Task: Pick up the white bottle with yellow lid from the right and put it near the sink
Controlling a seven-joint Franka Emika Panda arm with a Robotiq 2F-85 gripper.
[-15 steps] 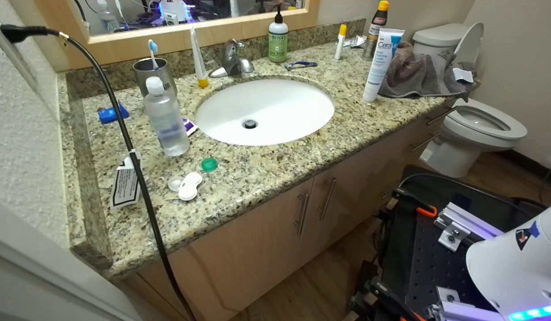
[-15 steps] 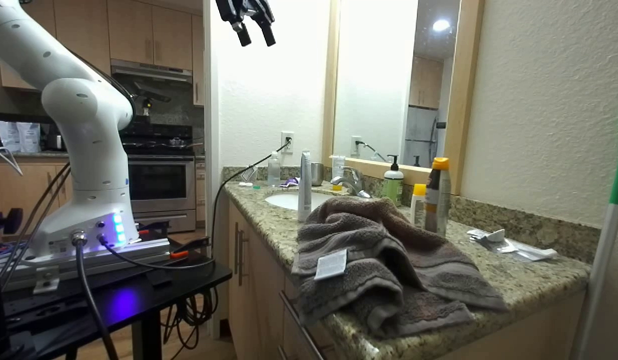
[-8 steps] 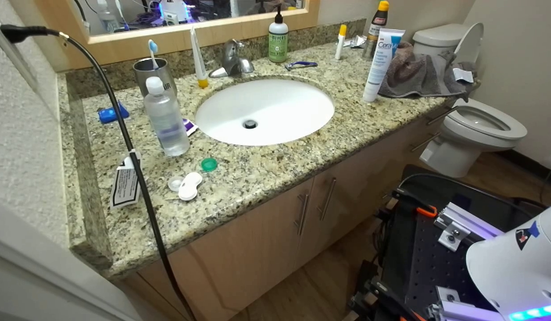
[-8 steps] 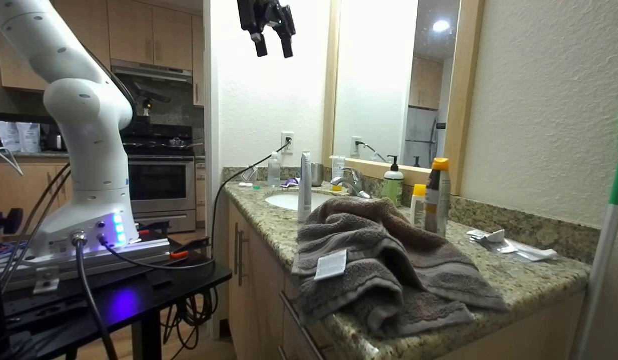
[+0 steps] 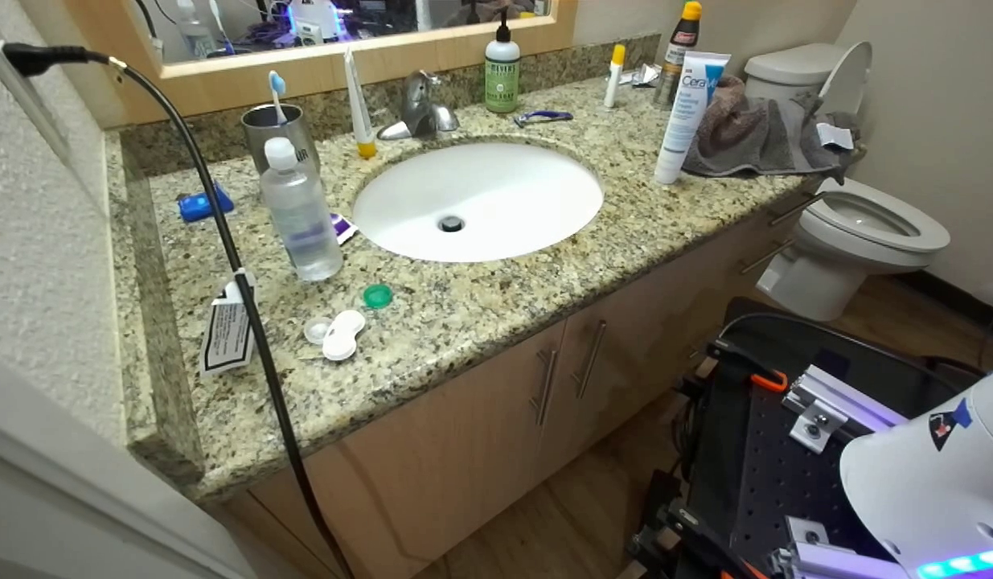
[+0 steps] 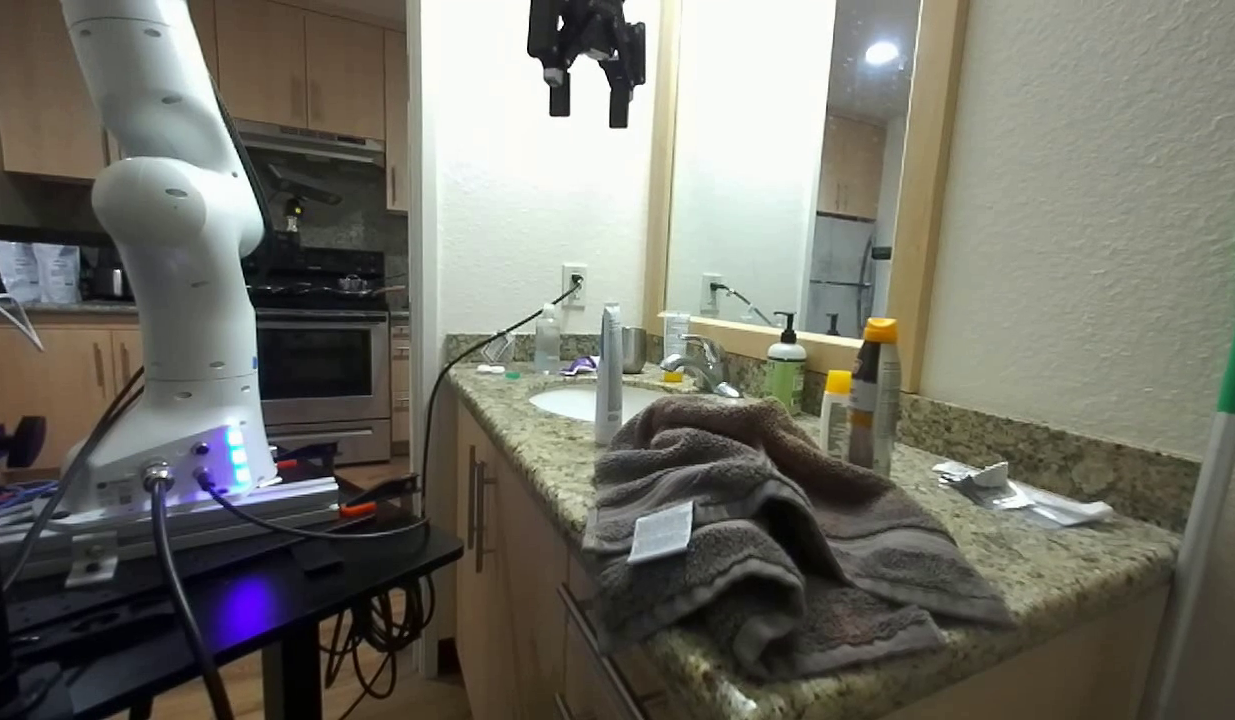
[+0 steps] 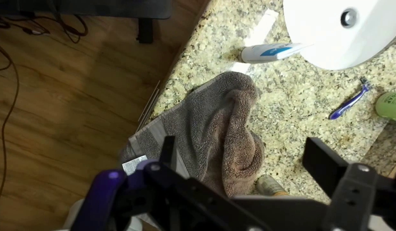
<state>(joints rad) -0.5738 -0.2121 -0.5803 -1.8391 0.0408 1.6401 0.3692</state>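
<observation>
The white bottle with yellow lid stands upright on the granite counter near the back wall, left of the dark spray can in this exterior view. It also shows in an exterior view, partly behind the towel and beside the can. In the wrist view it cannot be seen. The white oval sink shows in both exterior views and at the top right of the wrist view. My gripper is open and empty, high above the counter. In the wrist view its fingers are wide apart above the towel.
A grey-brown towel lies bunched on the counter before the bottle. A spray can stands beside it. A white tube stands by the towel. A green soap bottle and razor lie between bottle and tap.
In an exterior view my gripper has moved right and slightly down, and the arm has swung along with it. The bottle and the other counter items have not moved.
</observation>
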